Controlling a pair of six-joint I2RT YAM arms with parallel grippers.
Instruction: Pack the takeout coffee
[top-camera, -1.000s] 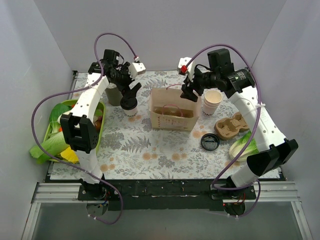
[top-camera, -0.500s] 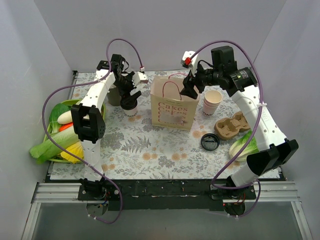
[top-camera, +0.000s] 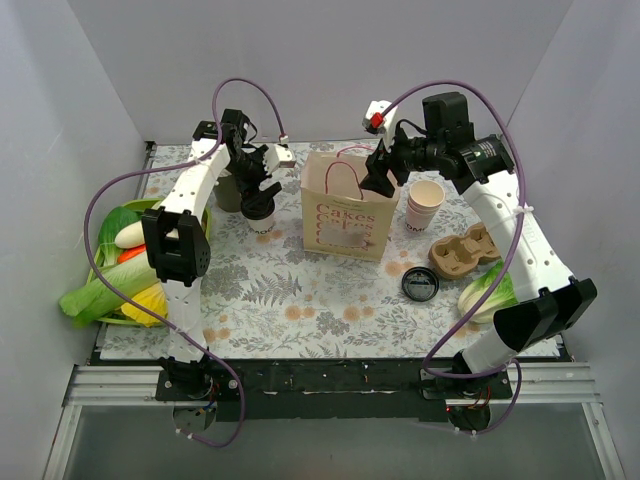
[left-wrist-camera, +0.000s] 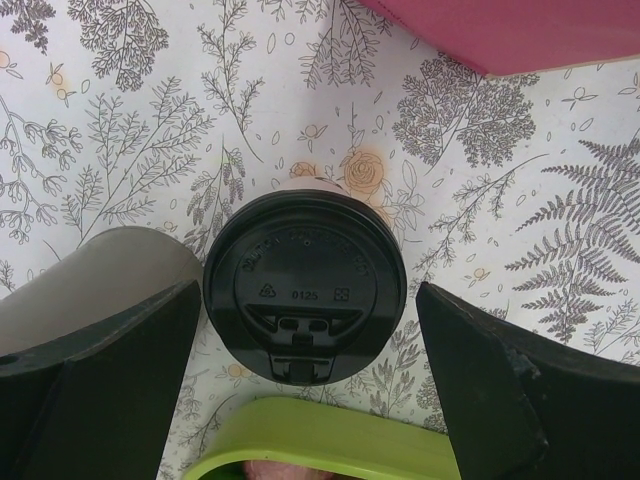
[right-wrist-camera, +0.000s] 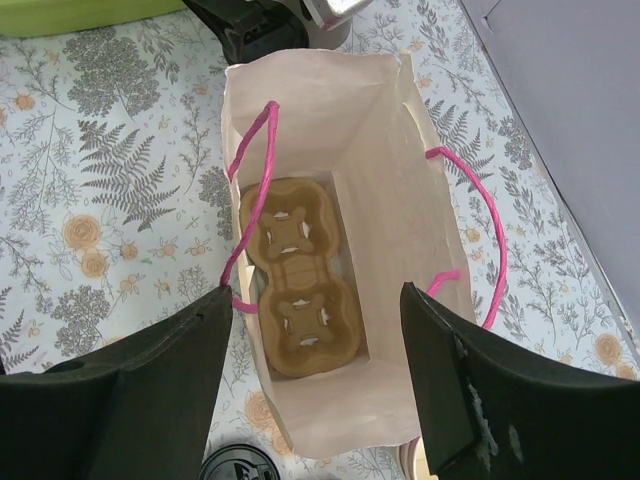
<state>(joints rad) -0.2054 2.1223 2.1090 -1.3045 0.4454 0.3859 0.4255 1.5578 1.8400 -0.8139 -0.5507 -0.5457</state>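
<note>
Left wrist: grey cup (left-wrist-camera: 90, 280) beside coffee (left-wrist-camera: 305, 300)

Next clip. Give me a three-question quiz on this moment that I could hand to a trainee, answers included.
1. True or false: the left gripper is open, with the takeout coffee between its fingers.
2. What lies at the bottom of the paper bag? A) a cardboard cup carrier B) a glass bottle C) a folded napkin
3. Fill in: seen from the right wrist camera, the bag's handles are ____ in colour.
Key: 1 true; 2 A; 3 pink.
</note>
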